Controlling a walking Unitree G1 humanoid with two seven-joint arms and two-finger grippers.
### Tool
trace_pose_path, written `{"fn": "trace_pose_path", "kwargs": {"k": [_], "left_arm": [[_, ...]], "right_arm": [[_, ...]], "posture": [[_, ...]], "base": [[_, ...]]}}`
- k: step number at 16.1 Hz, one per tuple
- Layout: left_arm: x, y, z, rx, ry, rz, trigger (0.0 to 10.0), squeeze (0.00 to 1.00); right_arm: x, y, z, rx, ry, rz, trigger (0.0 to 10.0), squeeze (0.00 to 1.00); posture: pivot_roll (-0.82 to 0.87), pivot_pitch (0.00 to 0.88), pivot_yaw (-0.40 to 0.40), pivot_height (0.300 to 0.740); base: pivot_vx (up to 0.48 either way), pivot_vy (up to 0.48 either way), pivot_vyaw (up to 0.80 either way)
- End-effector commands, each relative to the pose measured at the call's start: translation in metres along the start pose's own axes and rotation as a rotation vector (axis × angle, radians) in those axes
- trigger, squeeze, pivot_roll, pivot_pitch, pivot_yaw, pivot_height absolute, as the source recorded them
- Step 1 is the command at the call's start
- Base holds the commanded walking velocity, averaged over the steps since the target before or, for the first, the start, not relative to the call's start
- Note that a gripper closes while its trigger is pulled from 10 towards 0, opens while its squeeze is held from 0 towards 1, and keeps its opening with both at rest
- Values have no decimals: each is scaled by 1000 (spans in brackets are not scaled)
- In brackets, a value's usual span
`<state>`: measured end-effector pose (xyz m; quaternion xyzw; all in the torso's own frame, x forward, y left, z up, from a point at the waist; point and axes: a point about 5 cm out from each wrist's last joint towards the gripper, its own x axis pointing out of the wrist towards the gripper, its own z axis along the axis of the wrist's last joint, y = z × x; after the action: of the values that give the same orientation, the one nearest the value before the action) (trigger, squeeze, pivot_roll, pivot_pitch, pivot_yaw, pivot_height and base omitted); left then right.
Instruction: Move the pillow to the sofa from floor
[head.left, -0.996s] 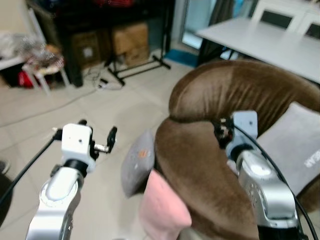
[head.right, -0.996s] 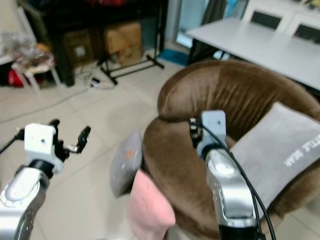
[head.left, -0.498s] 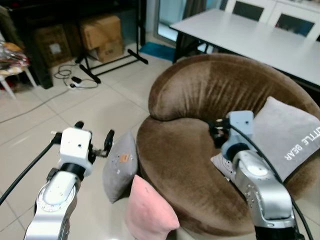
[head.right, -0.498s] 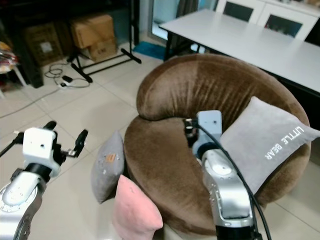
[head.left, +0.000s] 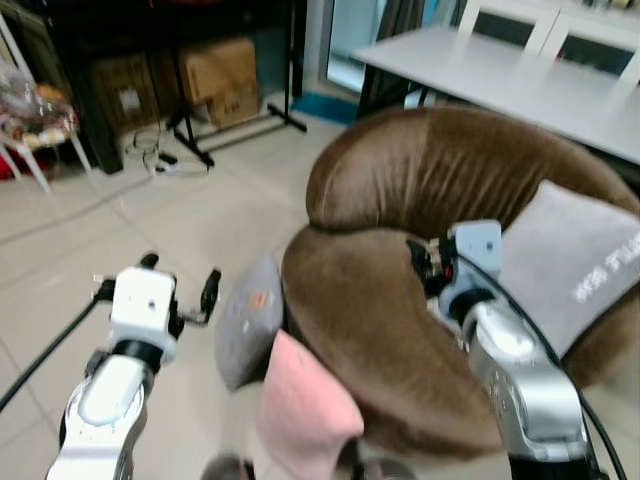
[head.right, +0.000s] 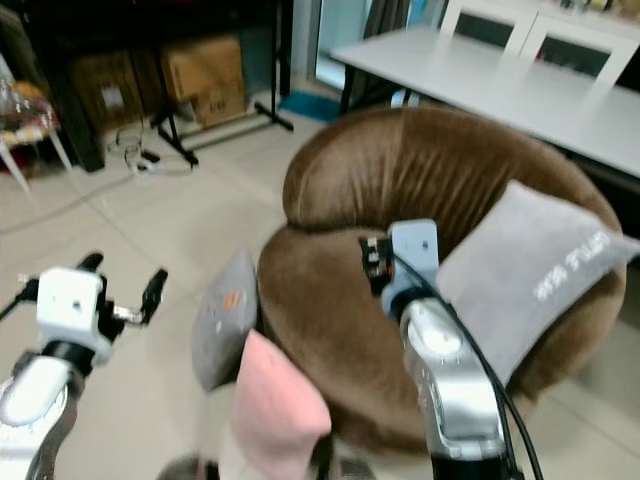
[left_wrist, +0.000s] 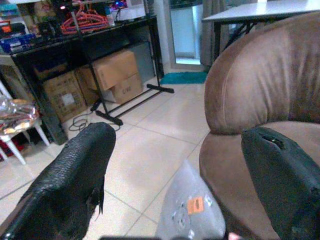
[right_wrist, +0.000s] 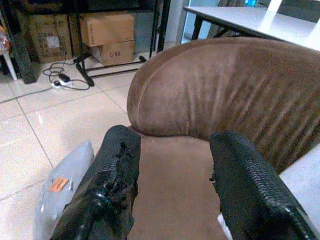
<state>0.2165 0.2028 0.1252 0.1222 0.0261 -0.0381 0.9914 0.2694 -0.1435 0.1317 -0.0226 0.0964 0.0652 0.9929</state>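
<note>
Tiled floor (head.left: 120, 240): grey pillow (head.left: 248, 318), pink pillow (head.left: 305, 415), brown sofa (head.left: 420, 300).

Head views were motion-blurred; pink pillow (head.left: 305, 415) bottom cut off at lower edge, lettering on sofa cushion (head.right: 520, 280) unreadable.

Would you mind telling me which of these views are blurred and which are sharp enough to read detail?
Left and right eye views: soft with motion blur, worst along the bottom edge around the pink pillow; the grey pillow on the floor is smeared. Left wrist view: sharper, the grey pillow's orange tag stands out. Right wrist view: fairly crisp on the brown sofa.
</note>
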Motion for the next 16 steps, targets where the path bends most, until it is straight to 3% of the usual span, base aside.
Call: {"fn": "trace_pose_path", "kwargs": {"k": [1,4,9,10,11,16], "left_arm": [[-1,-2,0,9,1,-7,10000,0],[-2,-1,1,4,-2,5,10000,0],[-4,-3,-2,-47,21,20,10000,0],[-5,-4,-3,-70,29,13,10000,706],[-5,-4,-3,-79,31,9,10000,1000],[-3,-2,-3,-62,15,26,10000,1000]], "right_arm": [[-1,-2,-1,-3,5,-2,10000,0],[0,1,-1,-9,4,6,10000,0],[1,-1,-1,-22,10,11,10000,0],[1,0,-2,-19,11,22,10000,0],[1,0,-2,-11,17,30,10000,1000],[2,-1,-3,-27,31,48,10000,1000]], "posture": [[3,0,-73,633],[8,0,-78,604],[9,0,-93,604],[9,0,-93,604],[7,0,-95,604],[-4,0,-103,604]], "base": [[0,0,0],[0,0,0],[0,0,0],[0,0,0],[0,0,0],[0,0,0]]}}
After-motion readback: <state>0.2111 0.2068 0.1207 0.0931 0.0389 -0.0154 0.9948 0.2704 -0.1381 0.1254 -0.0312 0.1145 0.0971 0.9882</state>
